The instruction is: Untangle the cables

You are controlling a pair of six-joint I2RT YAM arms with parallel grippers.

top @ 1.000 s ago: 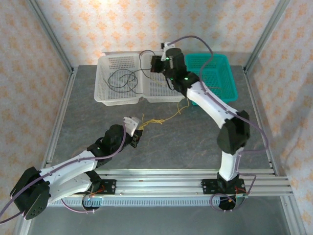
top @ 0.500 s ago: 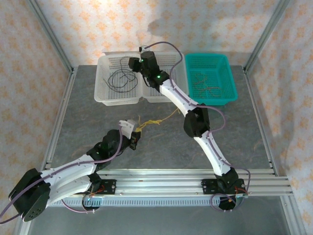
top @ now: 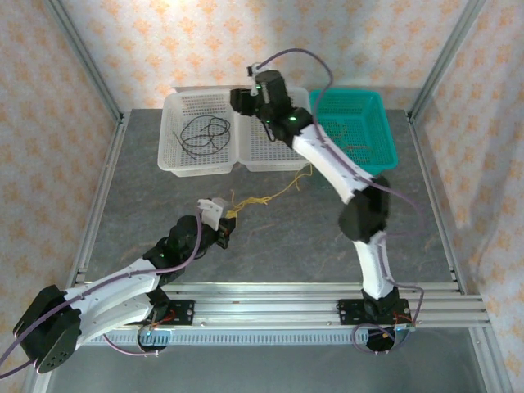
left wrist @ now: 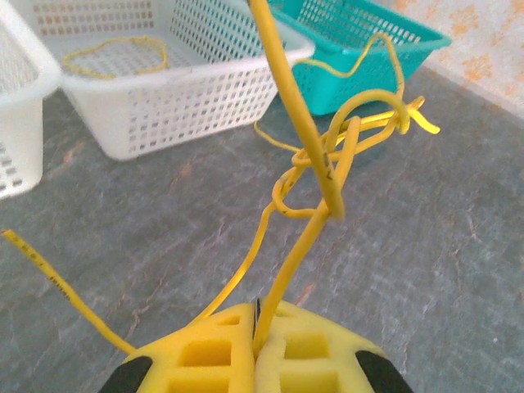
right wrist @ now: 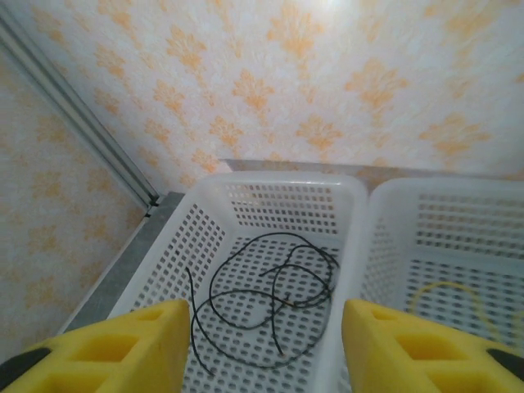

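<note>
Opened over the last second: right tool (right wrist: 262,348), shut a second ago with a black strand rising to it, now with yellow foam pads (right wrist: 98,348) spread wide and nothing between them. Dropped as a result, thin black curly cable (top: 205,135), coiled loose on the floor of the left white perforated plastic basket (top: 164,155). Hovering high over the wall shared with the middle white perforated basket (top: 270,166), apparently to clear the rims after the release.

Barely shifted meanwhile at the left tool (left wrist: 256,340): pads pressed together on a strand of the knotted yellow cable tangle (left wrist: 318,164), near the middle of the grey stone-patterned bench (top: 147,205), well short of the baskets. Gripped there probably as an anchor, for pulling the loops apart from the other side without dragging the whole bundle. Knot tight, several strands twisted round one another just beyond the pinch, one tail trailing toward the baskets.

Already lying in the middle basket, a single loose yellow loop (left wrist: 123,38); in the teal plastic mesh basket (top: 391,155), thin orange-brown cables (top: 352,149). Reads as sorting by colour, one basket each. Black done by the look of it; yellow knot left to work.
</note>
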